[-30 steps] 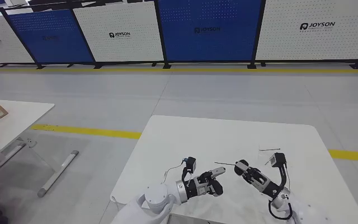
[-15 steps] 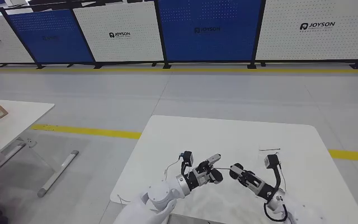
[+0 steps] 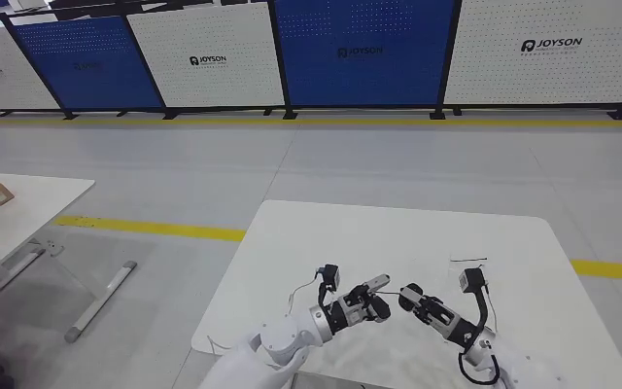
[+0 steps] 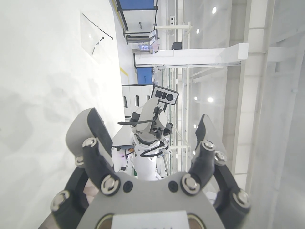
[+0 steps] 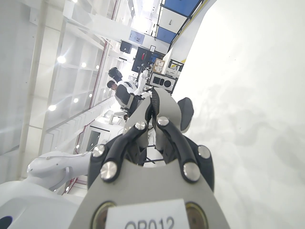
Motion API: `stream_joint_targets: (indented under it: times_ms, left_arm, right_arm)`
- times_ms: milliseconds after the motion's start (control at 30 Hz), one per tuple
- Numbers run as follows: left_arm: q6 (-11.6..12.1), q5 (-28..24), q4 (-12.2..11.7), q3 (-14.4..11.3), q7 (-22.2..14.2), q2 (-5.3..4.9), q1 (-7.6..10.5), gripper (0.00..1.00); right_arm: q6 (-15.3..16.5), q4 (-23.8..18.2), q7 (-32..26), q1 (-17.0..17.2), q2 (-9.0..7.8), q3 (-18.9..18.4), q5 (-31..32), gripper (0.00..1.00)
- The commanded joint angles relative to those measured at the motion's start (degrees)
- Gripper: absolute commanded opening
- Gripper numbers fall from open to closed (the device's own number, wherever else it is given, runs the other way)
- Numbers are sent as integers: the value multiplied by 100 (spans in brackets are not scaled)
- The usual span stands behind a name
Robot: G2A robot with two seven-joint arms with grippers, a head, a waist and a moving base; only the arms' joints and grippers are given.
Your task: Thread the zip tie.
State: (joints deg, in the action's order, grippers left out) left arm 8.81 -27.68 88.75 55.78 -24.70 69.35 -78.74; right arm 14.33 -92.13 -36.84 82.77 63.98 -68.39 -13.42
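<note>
Lining up threading: my right gripper (image 5: 153, 96) pinched zip tie (image 4: 128, 122), free end aimed left at my left gripper (image 4: 149, 123), gaping empty. Next called for catching that end.

Wall panels (image 3: 209, 78) carry printed logos (image 3: 551, 44); a label (image 5: 149, 219), seemingly cut off, sits behind the right gripper (image 5: 153, 98).
</note>
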Motion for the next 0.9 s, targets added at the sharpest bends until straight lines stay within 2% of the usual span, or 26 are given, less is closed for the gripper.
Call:
stream_joint_targets:
  times_ms: [0,67,167,233,333,500,667,733,767,800,867]
  left_arm:
    - [90,54,-44,-30,21,8,15,7]
    - [147,44,-72,-55,42,18,29,4]
    - [254,-36,-121,-59,23,27,36,15]
    - [360,-52,-143,-44,-4,27,32,12]
    - [455,-45,-150,-17,-41,19,6,18]
    - [549,1,-107,28,-48,5,-47,18]
    - [579,165,-59,42,-34,-11,-92,32]
    - [587,231,-43,45,12,-15,-117,29]
    - [590,244,-38,45,23,-16,-124,23]
    - [590,253,-35,45,28,-17,-127,12]
    - [589,256,-35,48,36,-18,-129,7]
  right_arm:
    - [0,0,0,0,0,0,0,0]
    - [0,0,0,0,0,0,0,0]
    - [0,0,0,0,0,0,0,0]
    - [0,0,0,0,0,0,0,0]
    - [0,0,0,0,0,0,0,0]
    - [0,0,0,0,0,0,0,0]
    - [0,0,0,0,0,0,0,0]
    - [0,0,0,0,0,0,0,0]
    - [0,0,0,0,0,0,0,0]
    - [0,0,0,0,0,0,0,0]
    - [0,0,0,0,0,0,0,0]
